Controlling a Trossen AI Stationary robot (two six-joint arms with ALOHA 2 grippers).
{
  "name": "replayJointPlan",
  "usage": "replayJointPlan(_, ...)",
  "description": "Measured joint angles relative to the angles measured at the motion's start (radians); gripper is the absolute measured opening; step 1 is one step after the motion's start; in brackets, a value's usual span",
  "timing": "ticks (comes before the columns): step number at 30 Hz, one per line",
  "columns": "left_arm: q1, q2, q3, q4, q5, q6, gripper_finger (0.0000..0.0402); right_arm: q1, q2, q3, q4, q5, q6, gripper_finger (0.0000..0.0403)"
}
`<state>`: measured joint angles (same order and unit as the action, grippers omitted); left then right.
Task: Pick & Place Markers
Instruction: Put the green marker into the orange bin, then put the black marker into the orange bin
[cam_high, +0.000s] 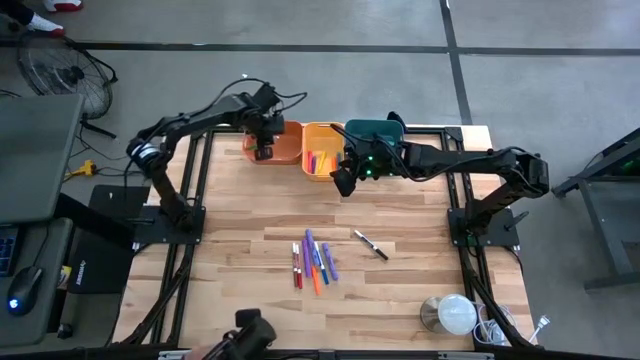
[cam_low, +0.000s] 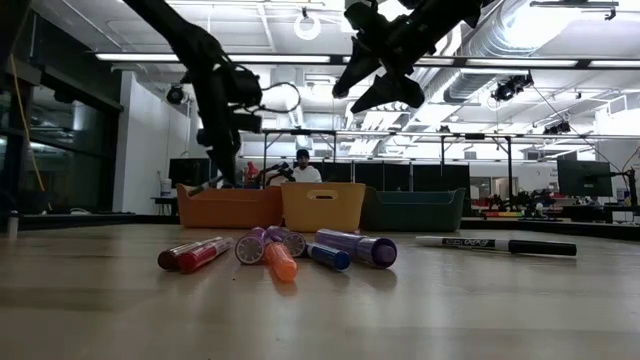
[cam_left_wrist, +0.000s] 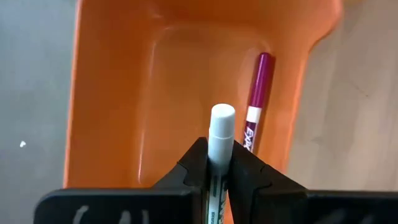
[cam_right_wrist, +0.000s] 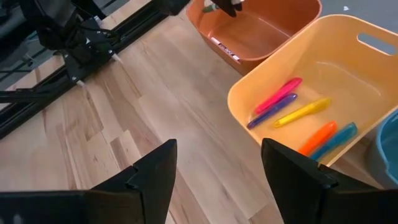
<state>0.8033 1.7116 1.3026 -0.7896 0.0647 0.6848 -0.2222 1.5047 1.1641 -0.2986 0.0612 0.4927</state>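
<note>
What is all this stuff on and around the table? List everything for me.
Orange bin: one, at the table's far edge; a purple marker lies inside.
Yellow bin: one, middle of the row; holds pink, purple, yellow, orange and blue markers.
Teal bin: one, next to the yellow bin.
Loose markers: a cluster of about seven, red, orange, purple, blue, mid-table.
Black-and-white marker: one, beside the cluster.
Person: one, in the room behind.
Left gripper: above the orange bin, shut on a white marker.
Right gripper: open, near the yellow bin.
</note>
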Motion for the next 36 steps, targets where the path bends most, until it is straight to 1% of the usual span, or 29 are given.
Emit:
replayJointPlan(2,-0.002,0.02,0.009,-0.005,-0.021,0.008,0.0027,0.0,0.0,0.0,-0.007,0.0,0.0,0.0223)
replayJointPlan(6,-0.008,0.027,0.014,-0.02,-0.031,0.046,0.0027,0.0,0.0,0.0,-0.019,0.0,-0.002,0.0222)
replayJointPlan(8,-0.019,0.028,0.014,-0.019,-0.058,0.049,0.0029,0.0,0.0,0.0,-0.02,0.0,-0.002,0.0222)
replayJointPlan(10,-0.037,0.028,0.014,-0.004,-0.101,0.049,0.0049,0.0,0.0,0.0,-0.02,0.0,-0.003,0.0223)
replayJointPlan(13,-0.061,0.028,0.014,0.006,-0.167,0.051,0.0097,0.0,0.0,0.0,-0.02,0.0,-0.003,0.0222)
replayJointPlan(16,-0.081,0.028,0.014,-0.003,-0.197,0.055,0.0133,0.0,0.0,0.0,-0.021,0.0,-0.003,0.0222)
replayJointPlan(19,-0.107,0.028,0.014,-0.005,-0.212,0.052,0.0151,0.0,0.0,0.0,-0.023,-0.001,-0.003,0.0222)
replayJointPlan(22,-0.133,0.028,0.016,-0.02,-0.229,0.044,0.0155,0.0,0.0,0.0,-0.038,-0.008,-0.002,0.0223)
replayJointPlan(27,-0.146,0.028,0.092,-0.139,-0.223,-0.029,0.0157,0.001,0.0,0.0,-0.114,-0.009,0.022,0.0223)
replayJointPlan(32,-0.142,0.026,0.189,-0.238,-0.161,-0.15,0.0158,0.003,0.0,0.0,-0.209,-0.015,0.049,0.0223)
replayJointPlan(34,-0.143,0.004,0.211,-0.271,-0.116,-0.187,0.0158,0.007,0.0,0.0,-0.238,-0.018,0.05,0.0223)
replayJointPlan(36,-0.143,-0.028,0.218,-0.269,-0.078,-0.196,0.0158,0.016,0.0,0.0,-0.263,-0.019,0.05,0.0222)
